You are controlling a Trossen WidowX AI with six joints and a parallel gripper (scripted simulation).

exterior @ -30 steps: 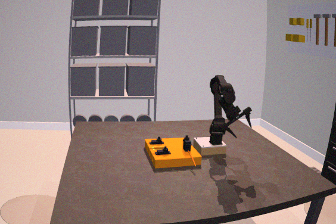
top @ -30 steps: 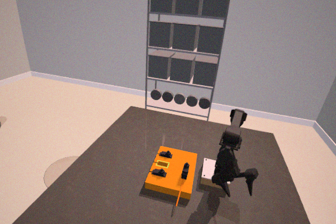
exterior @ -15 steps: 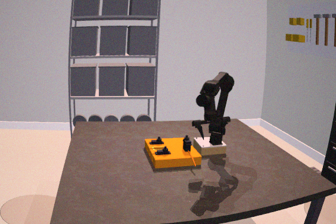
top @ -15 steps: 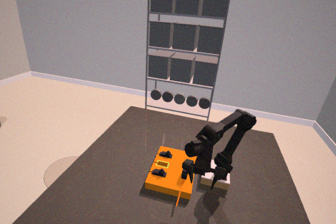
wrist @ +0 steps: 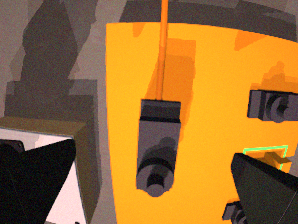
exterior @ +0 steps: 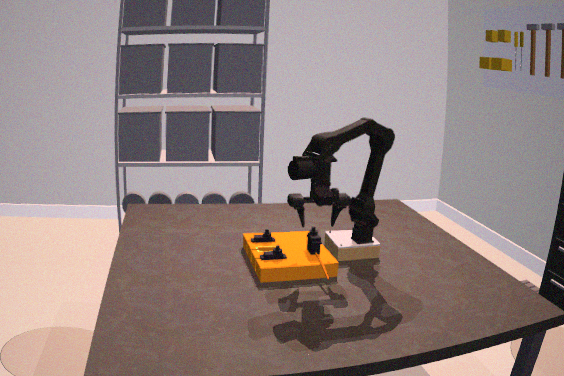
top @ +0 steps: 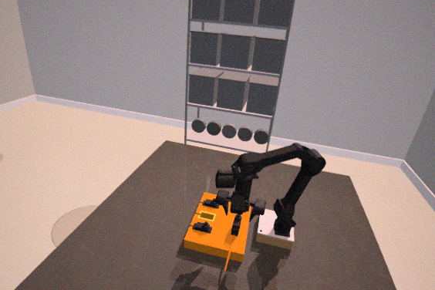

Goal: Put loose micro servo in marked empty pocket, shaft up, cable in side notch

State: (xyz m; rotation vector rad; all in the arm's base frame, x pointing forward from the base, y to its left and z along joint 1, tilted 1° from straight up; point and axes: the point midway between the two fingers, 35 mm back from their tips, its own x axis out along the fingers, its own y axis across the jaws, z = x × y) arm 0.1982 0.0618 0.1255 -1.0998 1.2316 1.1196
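— What is the gripper (exterior: 318, 211) doing?

— It hangs above the orange deck (exterior: 295, 264), pointing down, fingers spread wide with nothing between them. In the wrist view one dark fingertip (wrist: 33, 183) sits at the lower left and the other at the lower right, with the loose servo (wrist: 158, 145) showing in the gap between them, well below.

— So where is that servo?

— Standing upright on the deck near its edge toward the arm's white base (exterior: 352, 245), not in any pocket. The exterior view shows it (exterior: 313, 240) as a small black block, apart from both fingers. Its orange cable (exterior: 324, 268) runs from it across the deck and past the front edge.

— And the marked pocket?

— A green-outlined rectangle (top: 206, 216) on the far side of the deck, between two seated servos, one behind (top: 210, 203) and one in front (top: 202, 227). Nothing sits in it.

— What's under all this?

— A dark brown table (exterior: 190, 297), with a grey shelf unit (exterior: 192, 77) at the wall behind.
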